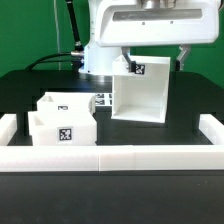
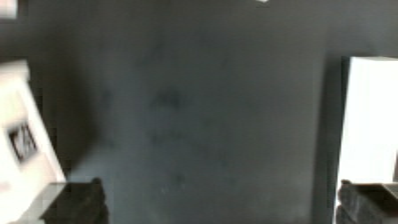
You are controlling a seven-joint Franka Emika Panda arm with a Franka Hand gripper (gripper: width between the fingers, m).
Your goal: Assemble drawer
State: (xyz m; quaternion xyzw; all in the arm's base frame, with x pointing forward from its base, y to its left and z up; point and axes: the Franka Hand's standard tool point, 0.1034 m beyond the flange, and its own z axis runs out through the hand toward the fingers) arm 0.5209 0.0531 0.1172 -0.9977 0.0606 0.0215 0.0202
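Note:
The tall white drawer housing stands on the black table right of centre, with a tag on its top edge. Two smaller white trays sit one behind the other at the exterior view's left, one showing a tag on its front. My gripper hangs just above the housing's top, with a dark finger on either side. In the wrist view the gripper is open, with only dark surface between the fingertips. A white part with a tag and a white edge lie at the sides.
Low white wall segments edge the table at the front and both sides. The marker board lies flat between the trays and the housing. The arm's white base and black cables stand behind the housing.

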